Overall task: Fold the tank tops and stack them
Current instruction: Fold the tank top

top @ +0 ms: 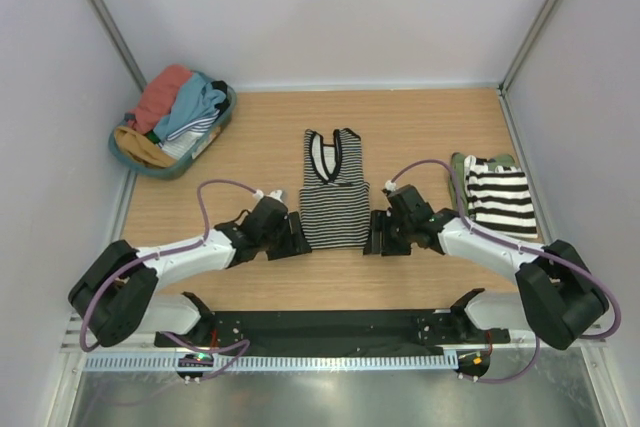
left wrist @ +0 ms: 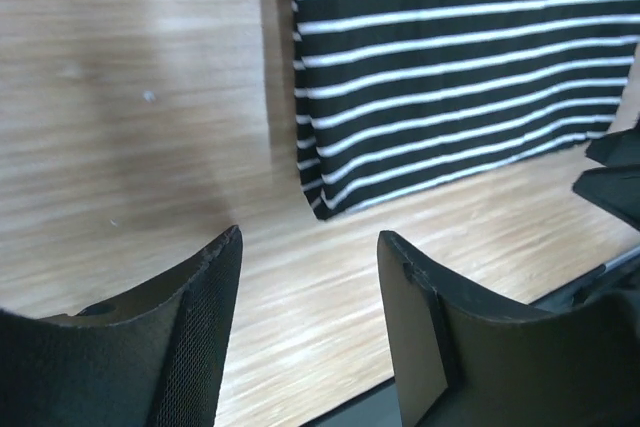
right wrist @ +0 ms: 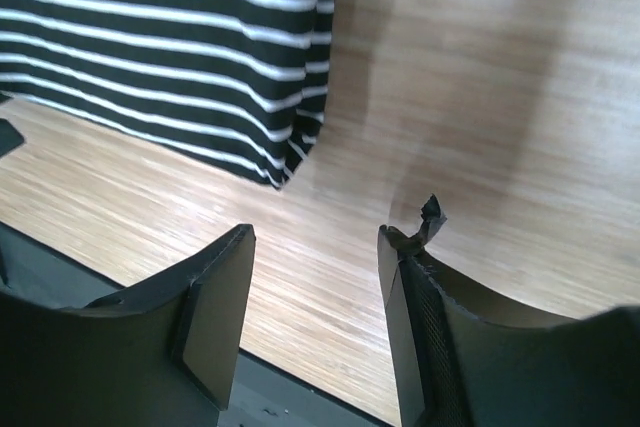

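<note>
Striped tank top [top: 335,209] lies flat mid-table [top: 420,132], straps toward the far side, hem folded up to just below the neckline; all places below taken from it. Left gripper [top: 298,237] just beside its near left corner, low over the wood; jaws apart at a middling gap, bare wood between them, nothing held; the left wrist view shows the cloth's corner ahead of the fingertips, not touching. Right gripper [top: 376,235] just beside the near right corner, mirrored; jaws likewise apart and empty, the cloth edge ahead and clear of the fingers. Well to the right, near the table edge: a folded striped top [top: 500,199] lying on an olive green top [top: 458,162], the green showing at the far left corner. Far left of it, in the back corner: a round teal basket [top: 222,122] holding a heap of unfolded tops [top: 180,107], coral, teal and mustard among them.
</note>
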Available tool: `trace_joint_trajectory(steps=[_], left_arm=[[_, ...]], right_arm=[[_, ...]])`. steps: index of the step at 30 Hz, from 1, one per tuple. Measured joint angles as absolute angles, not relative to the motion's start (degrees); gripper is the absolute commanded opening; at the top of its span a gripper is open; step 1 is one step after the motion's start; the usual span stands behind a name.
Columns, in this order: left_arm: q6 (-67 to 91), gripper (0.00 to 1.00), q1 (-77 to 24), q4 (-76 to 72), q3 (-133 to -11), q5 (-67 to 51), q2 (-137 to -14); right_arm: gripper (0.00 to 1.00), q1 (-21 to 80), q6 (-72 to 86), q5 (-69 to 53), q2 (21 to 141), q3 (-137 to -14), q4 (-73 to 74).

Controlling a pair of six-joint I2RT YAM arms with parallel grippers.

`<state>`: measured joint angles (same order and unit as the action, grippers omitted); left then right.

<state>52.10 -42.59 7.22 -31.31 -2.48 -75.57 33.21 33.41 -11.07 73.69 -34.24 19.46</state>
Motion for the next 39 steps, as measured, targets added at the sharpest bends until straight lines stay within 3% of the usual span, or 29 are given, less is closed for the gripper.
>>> trace_joint_trajectory(steps=[9,14,17,18,19,20,22,31,39], left_arm=[[52.6,0.53,-44.1,5.7,-30.8,-2.0,-76.2],[53.3,0.41,-44.1,3.9,-32.9,-2.0,-80.1],[53.9,0.22,-44.1,3.2,-34.4,-2.0,-82.6],[54.0,0.15,-44.1,3.0,-34.8,-2.1,-83.4],[53.9,0.04,-44.1,2.8,-35.0,-2.0,-83.9],[54.1,0.00,-44.1,2.7,-35.0,-2.2,-84.1],[54.0,0.00,-44.2,2.8,-35.0,-2.2,-84.1],[53.6,0.00,-45.8,11.1,-37.6,-2.8,-77.5],[50.6,0.03,-45.8,23.6,-51.4,-1.4,-73.4]], right_arm=[[0.56,34.1,34.6,-12.1,73.7,-30.9,14.0],[0.47,34.1,34.8,-12.4,76.5,-31.8,10.9],[0.33,34.1,34.7,-12.7,79.1,-33.3,10.2],[0.18,34.1,34.6,-12.8,80.0,-33.8,10.0],[0.13,34.1,34.5,-12.6,80.5,-34.0,9.8],[0.08,34.1,34.4,-12.6,80.9,-34.1,9.9],[0.01,34.1,34.4,-12.6,81.0,-34.1,10.3],[0.01,35.7,34.3,-12.3,70.5,-36.3,20.5],[0.01,35.7,32.5,-9.2,66.0,-46.4,31.1]])
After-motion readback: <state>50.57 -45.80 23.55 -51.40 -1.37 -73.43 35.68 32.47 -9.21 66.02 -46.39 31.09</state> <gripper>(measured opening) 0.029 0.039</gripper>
